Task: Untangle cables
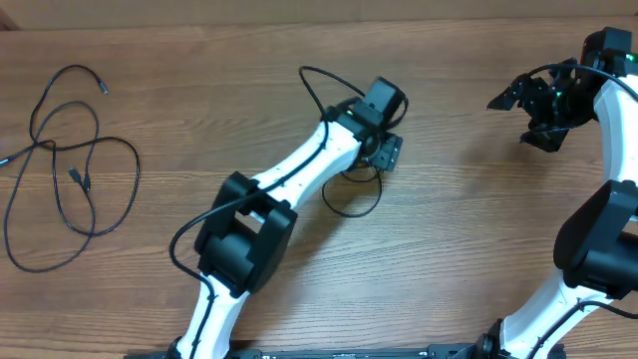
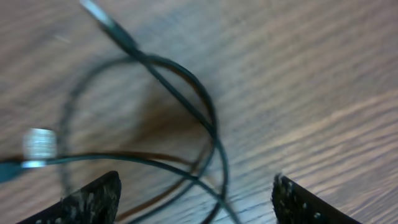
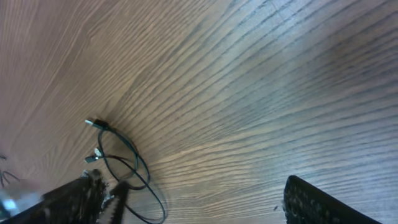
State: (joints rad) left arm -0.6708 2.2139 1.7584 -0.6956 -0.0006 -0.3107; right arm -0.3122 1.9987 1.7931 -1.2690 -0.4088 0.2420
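One small coiled black cord (image 2: 214, 130) with silver plug ends lies on the wooden table (image 1: 449, 249) between the left gripper's (image 2: 198, 180) spread, unclamped jaws. Well apart, a larger looped black cord (image 1: 48, 146) sprawls, crossing itself. Separation looks done; loops remain. The right gripper (image 3: 193, 180), jaws apart, holds nothing.

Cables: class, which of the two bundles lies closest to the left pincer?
The small coil directly beneath the left pincer; the bigger sprawling loop lies far off to its left.
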